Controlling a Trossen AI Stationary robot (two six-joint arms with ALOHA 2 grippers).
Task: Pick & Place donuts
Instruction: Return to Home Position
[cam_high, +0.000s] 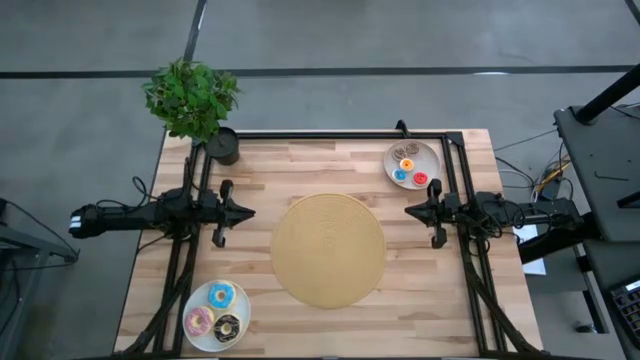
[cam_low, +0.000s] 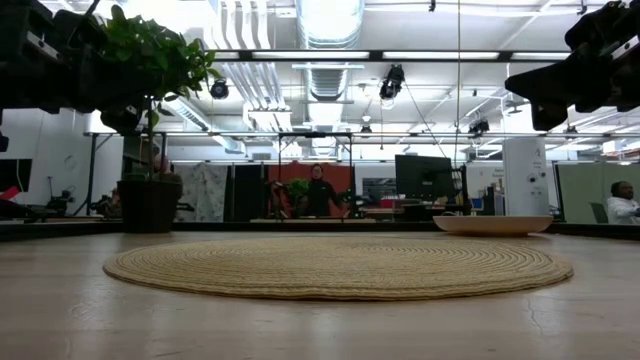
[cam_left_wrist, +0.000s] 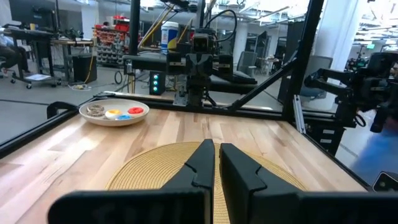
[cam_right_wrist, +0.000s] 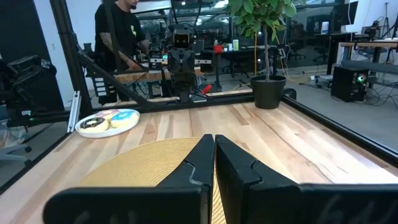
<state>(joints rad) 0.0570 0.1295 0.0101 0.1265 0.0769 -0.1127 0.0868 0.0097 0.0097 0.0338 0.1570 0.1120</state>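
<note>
Three larger donuts, light blue (cam_high: 221, 294), pink (cam_high: 199, 321) and chocolate brown (cam_high: 227, 327), lie on a white plate (cam_high: 216, 316) at the table's near left corner. Tinier donuts, cream (cam_high: 407, 164), blue (cam_high: 400, 175), red (cam_high: 420, 179) and brown ones (cam_high: 406, 152), lie on a second white plate (cam_high: 412, 164) at the far right. My left gripper (cam_high: 248, 211) hovers at the table's left, shut and empty. My right gripper (cam_high: 410, 211) hovers at the right, shut and empty. Both point at the tan woven disc (cam_high: 328, 249) between them.
The round tan disc lies flat in the table's middle. A potted plant (cam_high: 196, 105) stands at the far left corner. A black frame (cam_high: 330, 135) runs along the far edge and both sides. People stand in the room beyond the table.
</note>
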